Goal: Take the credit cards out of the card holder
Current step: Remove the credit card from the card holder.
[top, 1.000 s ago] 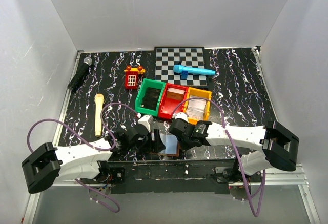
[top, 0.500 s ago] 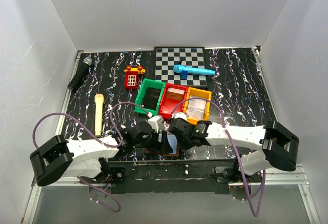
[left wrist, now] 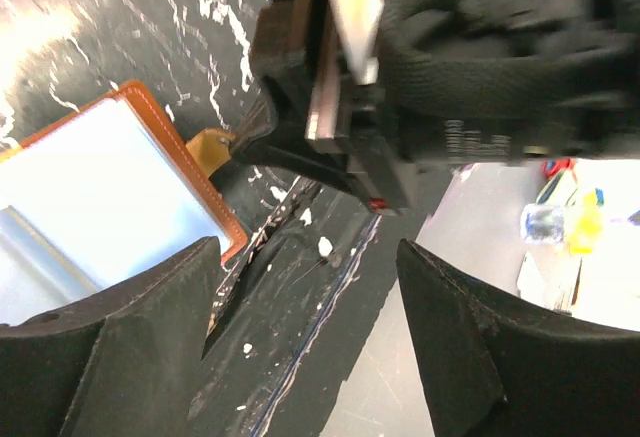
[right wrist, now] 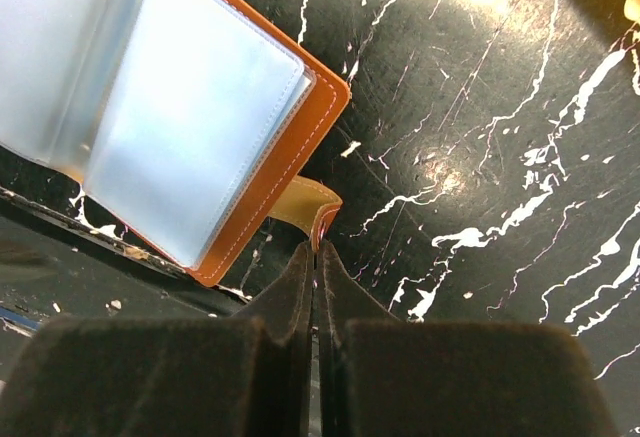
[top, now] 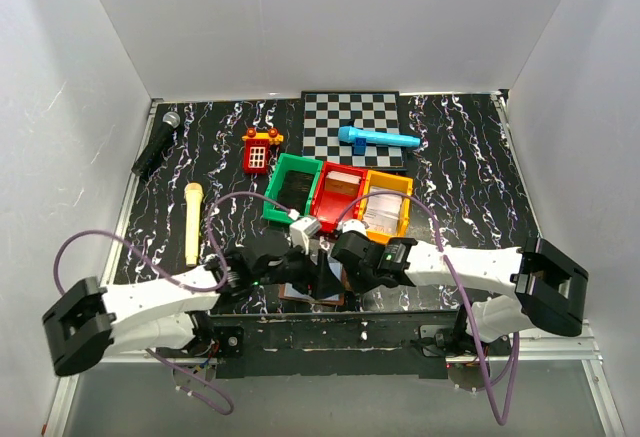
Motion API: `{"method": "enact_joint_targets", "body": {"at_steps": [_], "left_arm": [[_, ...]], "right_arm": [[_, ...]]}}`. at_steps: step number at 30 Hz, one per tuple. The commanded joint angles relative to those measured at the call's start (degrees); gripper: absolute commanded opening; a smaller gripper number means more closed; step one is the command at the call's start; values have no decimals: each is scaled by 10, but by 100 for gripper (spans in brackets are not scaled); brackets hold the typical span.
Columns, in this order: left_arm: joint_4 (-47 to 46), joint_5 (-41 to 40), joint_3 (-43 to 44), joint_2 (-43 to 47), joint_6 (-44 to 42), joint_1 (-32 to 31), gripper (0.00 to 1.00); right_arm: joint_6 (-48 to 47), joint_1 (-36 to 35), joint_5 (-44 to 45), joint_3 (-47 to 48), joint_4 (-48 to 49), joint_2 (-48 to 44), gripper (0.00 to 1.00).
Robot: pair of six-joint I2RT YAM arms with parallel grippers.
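Observation:
The card holder point(right wrist: 200, 127) lies open at the table's near edge, brown with pale blue glossy pockets facing up. Its tan strap tab point(right wrist: 305, 207) is pinched in my right gripper point(right wrist: 317, 252), which is shut on it. In the left wrist view the card holder point(left wrist: 110, 187) sits at the left, and my left gripper point(left wrist: 308, 257) hangs open just beside its corner, over the table edge, holding nothing. From above, both grippers crowd the card holder point(top: 328, 282): left gripper point(top: 303, 269), right gripper point(top: 345, 272). The credit cards are hidden; I cannot make them out in the pockets.
Green bin point(top: 293, 186), red bin point(top: 337, 195) and orange bin point(top: 386, 202) stand just behind the grippers. Further back are a checkerboard point(top: 350, 117) with a blue microphone point(top: 377, 138), a red toy phone point(top: 258, 152), a black microphone point(top: 157, 143) and a yellow handle point(top: 192, 222).
My left arm has swung right, bringing its open gripper up beside the card holder. The right gripper has stayed shut on the strap tab.

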State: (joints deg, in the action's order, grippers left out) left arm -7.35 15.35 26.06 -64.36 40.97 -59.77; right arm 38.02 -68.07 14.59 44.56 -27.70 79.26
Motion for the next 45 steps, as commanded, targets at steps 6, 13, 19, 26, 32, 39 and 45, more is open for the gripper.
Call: {"method": "enact_joint_targets", "body": {"at_steps": [6, 13, 19, 26, 32, 39, 45], "left_arm": [[134, -146, -54, 190, 38, 22, 73], [145, -146, -95, 190, 69, 33, 74], [175, -186, -88, 163, 71, 37, 73], [202, -206, -87, 171, 76, 47, 73], [198, -204, -88, 170, 71, 50, 73], [170, -176, -85, 128, 64, 51, 73], [136, -154, -92, 119, 56, 51, 73]], "right_arm": [[7, -2, -5, -25, 16, -15, 1], [9, -2, -11, -28, 20, -16, 1], [9, -1, -11, -28, 20, -17, 1], [7, -2, -13, -27, 20, -12, 1], [6, -2, -13, -25, 19, -10, 1], [1, -2, -17, -20, 19, -4, 1], [-1, -2, -20, -15, 20, 2, 1]]}}
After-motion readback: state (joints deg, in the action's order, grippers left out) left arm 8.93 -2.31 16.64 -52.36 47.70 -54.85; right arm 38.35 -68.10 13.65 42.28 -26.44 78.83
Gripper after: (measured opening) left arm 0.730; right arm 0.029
